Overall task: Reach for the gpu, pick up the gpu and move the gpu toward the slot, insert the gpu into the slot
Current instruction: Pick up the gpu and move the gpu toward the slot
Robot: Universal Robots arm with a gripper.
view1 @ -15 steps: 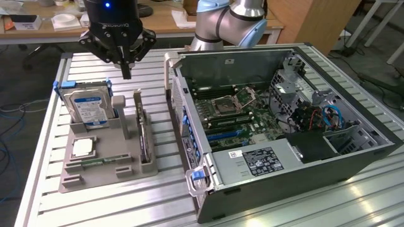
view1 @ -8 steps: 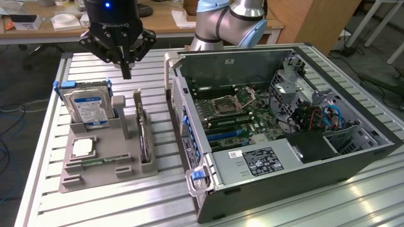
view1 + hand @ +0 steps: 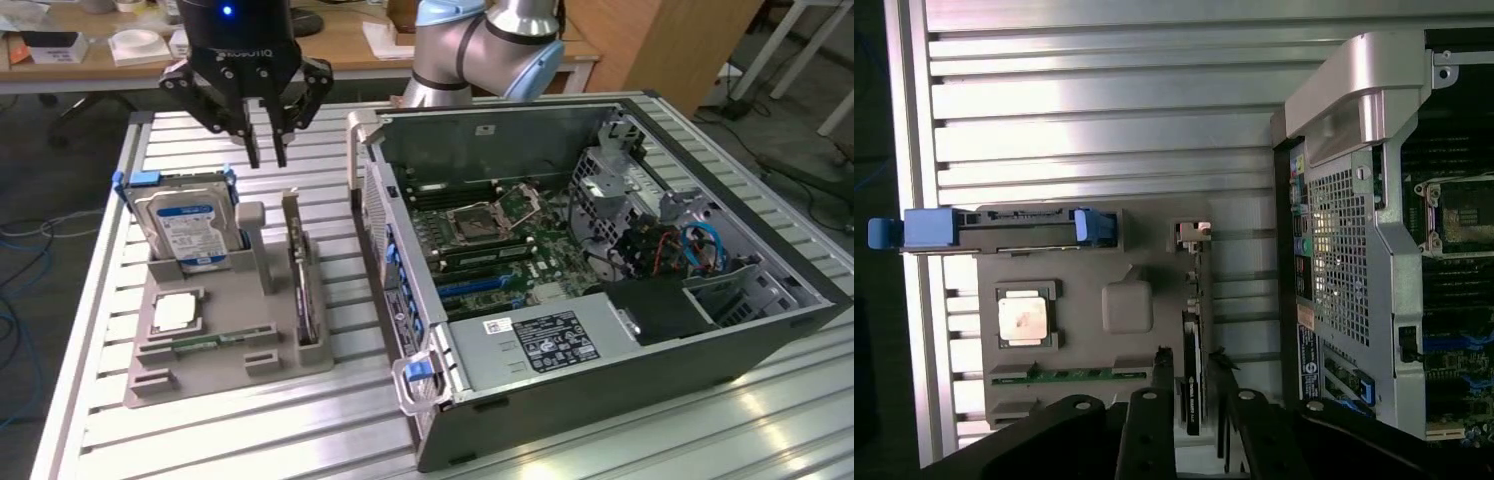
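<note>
The gpu (image 3: pixel 306 285) is a thin dark card standing on its long edge in the right-hand groove of a grey holder (image 3: pixel 227 345). In the wrist view the gpu (image 3: pixel 1192 300) shows edge-on, with its silver bracket end (image 3: pixel 1194 232) farthest from the fingers. My gripper (image 3: pixel 266 152) hangs above the right side of the holder, its fingers a little apart and holding nothing. In the wrist view my gripper (image 3: pixel 1190 362) lines up over the card's edge, one dark fingertip (image 3: pixel 1163 365) on each side and clear of it. The blue slot (image 3: pixel 470 286) lies on the motherboard inside the open computer case (image 3: pixel 641 345).
The holder also carries an upright hard drive (image 3: pixel 191 228) with blue clips, a processor chip (image 3: pixel 176 312) and a green memory stick (image 3: pixel 207 343). The case's rear wall (image 3: pixel 380 250) rises close beside the holder. Everything stands on a ribbed aluminium table (image 3: pixel 200 430); a desk lies behind.
</note>
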